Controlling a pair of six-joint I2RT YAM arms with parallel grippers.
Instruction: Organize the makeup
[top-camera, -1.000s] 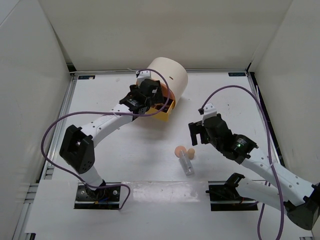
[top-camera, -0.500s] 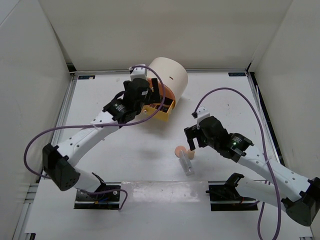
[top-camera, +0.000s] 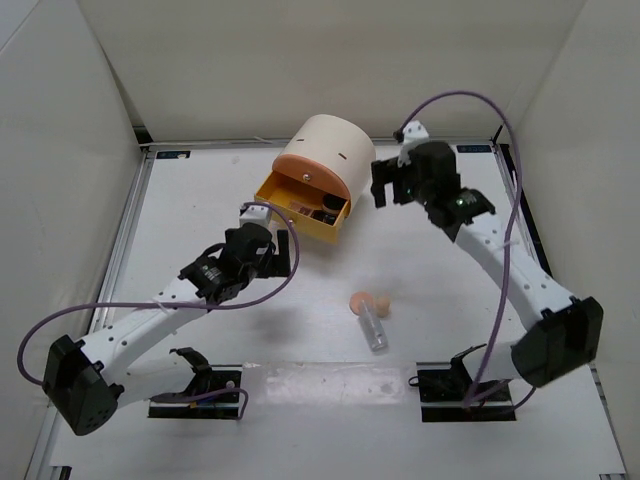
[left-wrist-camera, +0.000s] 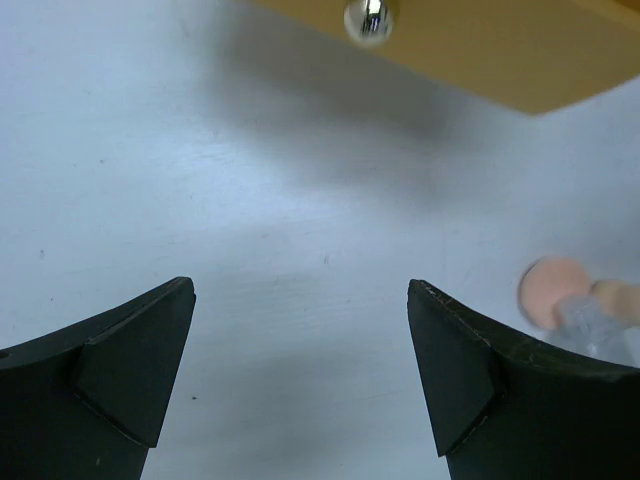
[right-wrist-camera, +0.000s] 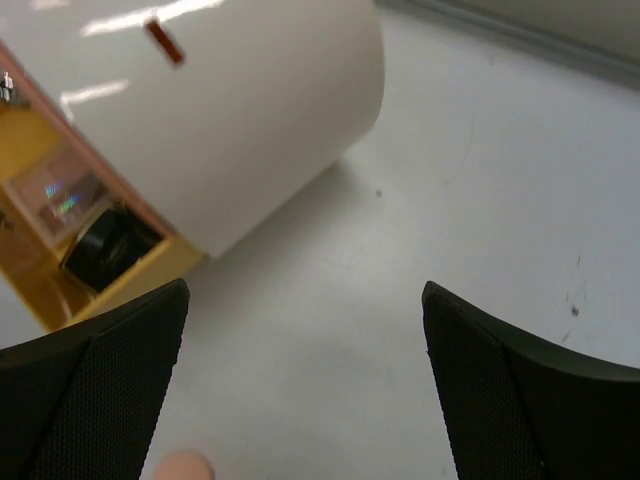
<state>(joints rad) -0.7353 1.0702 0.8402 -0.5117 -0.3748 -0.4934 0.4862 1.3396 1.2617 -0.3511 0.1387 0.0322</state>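
Peach rounded sponges (top-camera: 360, 301) just beside a slim clear tube (top-camera: 376, 330)

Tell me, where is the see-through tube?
In the top view, the clear tube lies on the white table, just right of centre, its far end beside the two peach sponges.

A white table (top-camera: 200, 200) carries a cream cylinder box (top-camera: 335, 150) at its far middle, its yellow drawer (top-camera: 300, 218) pulled open toward the near side, while two peach sponges (top-camera: 360, 301) lie side by side nearer the front, a clear tube (top-camera: 376, 332) just beside them.
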